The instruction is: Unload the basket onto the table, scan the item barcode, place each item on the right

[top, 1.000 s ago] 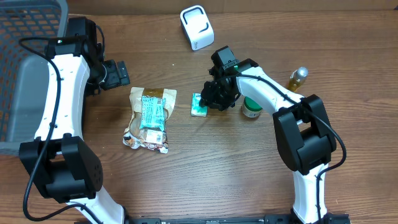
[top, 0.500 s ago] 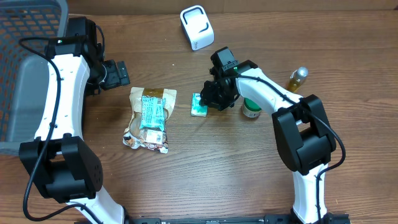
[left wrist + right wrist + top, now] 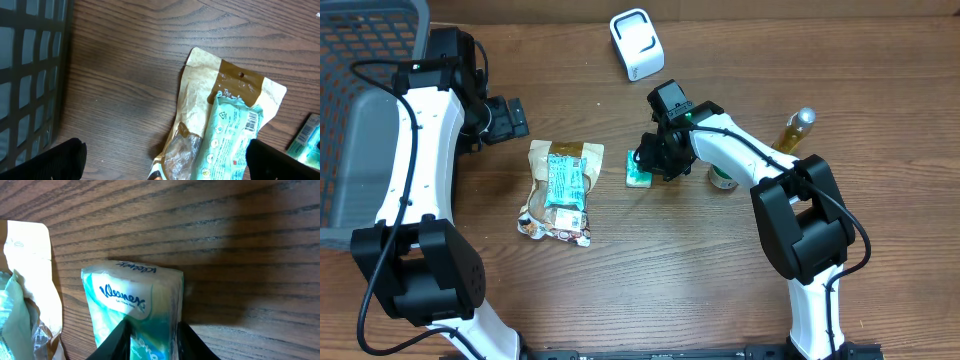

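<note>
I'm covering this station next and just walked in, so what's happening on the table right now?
The right gripper is closing its fingers on a Kleenex tissue pack that seems to lie on the wooden table, beside a brown snack pouch. The left gripper hangs open near the dark basket, holding nothing. The white scanner stands at the far edge, apart from the pack, so no barcode has been presented to it yet.
</note>
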`<state>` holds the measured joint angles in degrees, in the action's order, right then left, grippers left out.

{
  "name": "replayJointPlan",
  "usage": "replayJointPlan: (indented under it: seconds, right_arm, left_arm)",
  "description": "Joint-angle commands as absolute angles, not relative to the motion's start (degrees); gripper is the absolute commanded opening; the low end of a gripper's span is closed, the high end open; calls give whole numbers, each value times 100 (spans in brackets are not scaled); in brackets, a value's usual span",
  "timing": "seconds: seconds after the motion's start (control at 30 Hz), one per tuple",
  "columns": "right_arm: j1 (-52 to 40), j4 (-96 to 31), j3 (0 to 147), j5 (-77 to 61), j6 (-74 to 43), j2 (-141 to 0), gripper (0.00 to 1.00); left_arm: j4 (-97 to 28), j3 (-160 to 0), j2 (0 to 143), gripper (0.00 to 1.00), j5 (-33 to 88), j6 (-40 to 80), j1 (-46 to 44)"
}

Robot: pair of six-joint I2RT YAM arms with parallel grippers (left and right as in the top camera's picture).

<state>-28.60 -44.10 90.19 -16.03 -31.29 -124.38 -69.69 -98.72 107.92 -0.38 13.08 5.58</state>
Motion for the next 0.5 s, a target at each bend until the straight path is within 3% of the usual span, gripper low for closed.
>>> replayJointPlan:
  seconds: [0.0,0.23,0.47]
  right_arm:
    - [-2884,-4377,8958,-1459,-3170,-12350,24]
    - [-2886,-4377,8965,-1459,-3009,-12342,4]
    - [-2735,-4598,9150,-1151,-2493,-11872,4]
  left_arm:
    - [-6976,-9861,10757,100,1,1221,517]
    - [-6976,-9861,10757,100,1,1221,517]
    - [-6976,-9861,10757,100,1,1221,517]
